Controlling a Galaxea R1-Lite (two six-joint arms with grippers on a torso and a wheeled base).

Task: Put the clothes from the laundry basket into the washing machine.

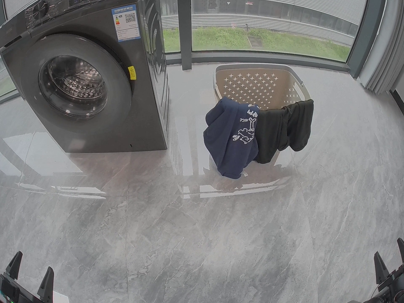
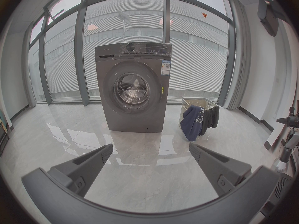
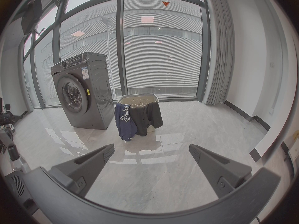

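A beige laundry basket (image 1: 261, 85) stands on the floor by the window. Over its near rim hang a navy printed shirt (image 1: 229, 137) and a black garment (image 1: 284, 127). To its left stands the grey washing machine (image 1: 84, 76) with its round door (image 1: 71, 85) shut. My left gripper (image 1: 30, 272) is at the bottom left, open and empty. At the bottom right my right gripper (image 1: 391, 255) is open and empty too. Both are well short of the basket (image 2: 199, 105) (image 3: 138, 100). The wrist views show the machine (image 2: 134, 87) (image 3: 82, 91) and the shirt (image 2: 191, 122) (image 3: 124, 120).
Glossy grey floor tiles (image 1: 202, 240) stretch between me and the basket. Tall windows (image 1: 269, 17) run along the back, with a pillar (image 1: 184, 22) between machine and basket. Curtains (image 1: 385, 51) hang at the far right. Equipment on a stand (image 2: 291, 131) sits to one side.
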